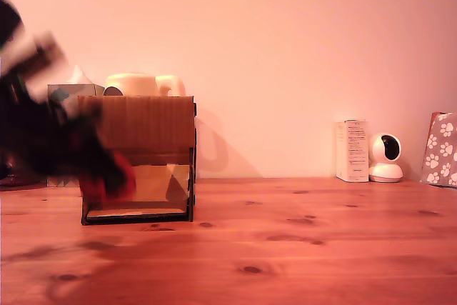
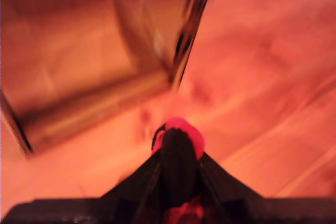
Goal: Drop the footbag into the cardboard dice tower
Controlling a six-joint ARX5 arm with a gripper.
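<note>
Carry step: gripper clamped on the footbag, low before the cardboard dice tower; next, raise it above the tower's top.

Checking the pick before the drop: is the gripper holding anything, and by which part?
The gripper is shut on the footbag, which shows red past the fingertips. The blur hides which part of it is pinched.

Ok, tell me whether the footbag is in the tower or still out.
Out. The footbag sits clamped in the hand, low in front of the tower, near its lower opening. Both views are motion-blurred.
</note>
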